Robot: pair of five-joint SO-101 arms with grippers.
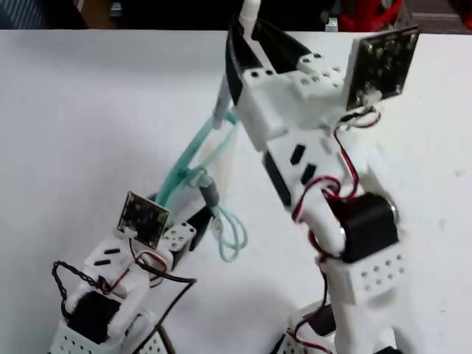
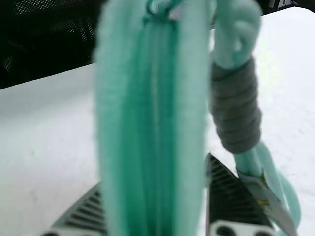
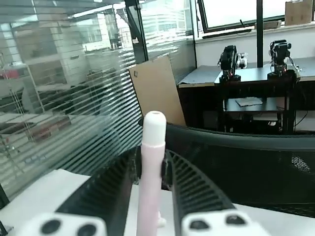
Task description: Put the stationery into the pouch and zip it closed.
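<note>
Mint-green mesh pouch (image 2: 142, 98) sits pinched in the left tool (image 2: 153, 196) over the desk (image 1: 88, 110), while the right tool (image 3: 151, 162) clamps a pale pen (image 3: 153, 128); inserting cleanly likely needs the pen tipped down, lined up with the pouch mouth

At the lower left of the frame, the left gripper (image 1: 193, 220) was clamped on one end of the teal-edged pouch (image 1: 195, 151), which slanted up toward the centre over the white table (image 1: 88, 110). At top centre, the right gripper (image 1: 254, 37) pinched a pale pen (image 1: 249, 13) whose tip pointed at the top edge.
</note>
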